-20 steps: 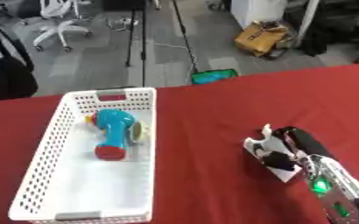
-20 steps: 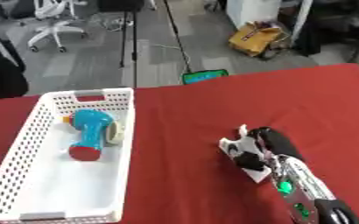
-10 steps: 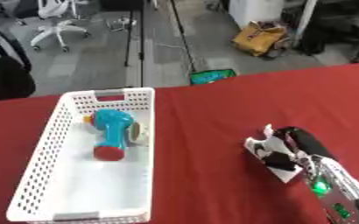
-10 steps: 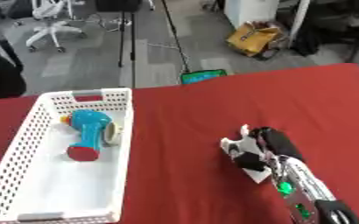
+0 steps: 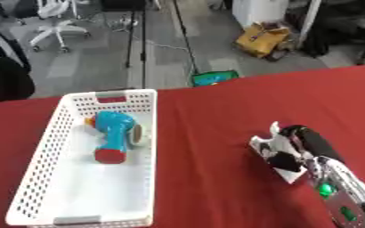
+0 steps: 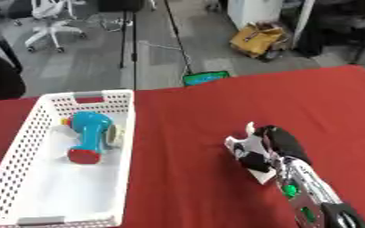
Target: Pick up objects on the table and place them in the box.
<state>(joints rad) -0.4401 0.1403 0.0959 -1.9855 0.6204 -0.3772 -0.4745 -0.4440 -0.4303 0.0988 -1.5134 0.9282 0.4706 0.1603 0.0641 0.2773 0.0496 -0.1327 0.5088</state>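
Left eye view. Item: white object (image 5: 273,149), small, irregular, with a white prong pointing up at its far end and the hand's black thumb across its white body; it cannot be identified further. Location: on the red table (image 5: 209,116), directly under and against the fingers of the right robot hand (image 5: 298,144). Robot hand state: fingers over the object; how far they are closed around it, if at all, cannot be told. Step in hand, as judged: grasping this object for pick-up. The left robot hand does not show.

Item: white perforated box (image 5: 70,133), well to the left of the robot hand. Contents: one blue toy (image 5: 111,138) with a red end and a yellow fitting, lying lengthwise in the far half, and a small cream-coloured item beside it.

Right eye view. Same right robot hand, black, its arm entering from the lower right with green lights along the forearm. The object shows to the left of the fingers, touching them, resting on the table. Box and toy as listed. Next move, as judged: lift clear of the table, carry left over the box wall, release in the bare near half.
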